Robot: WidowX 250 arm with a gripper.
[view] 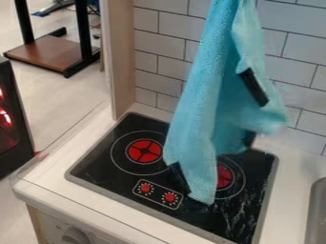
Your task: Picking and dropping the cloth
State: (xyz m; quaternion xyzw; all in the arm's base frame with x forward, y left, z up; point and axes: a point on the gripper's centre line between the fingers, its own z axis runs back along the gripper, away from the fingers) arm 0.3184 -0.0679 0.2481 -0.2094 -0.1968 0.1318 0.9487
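Cloth [207, 105] hangs, long axis near upright, over the stovetop [96, 167], held up by my tool, which is clamped on it.

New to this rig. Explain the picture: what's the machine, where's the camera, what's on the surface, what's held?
The machine is one black robot arm with a two-finger gripper. The picture comes from a fixed camera looking down at a slant on a toy kitchen.

A light-blue cloth hangs from the top edge, narrow up there and wider below, so it is presumably held up by the arm. Its lower tip hangs over the black cooktop; I can't tell whether it touches. The cloth partly covers the right burner; the left burner is mostly uncovered. Two red knobs sit in front. Around the cooktop is a white counter, with a tiled wall behind.
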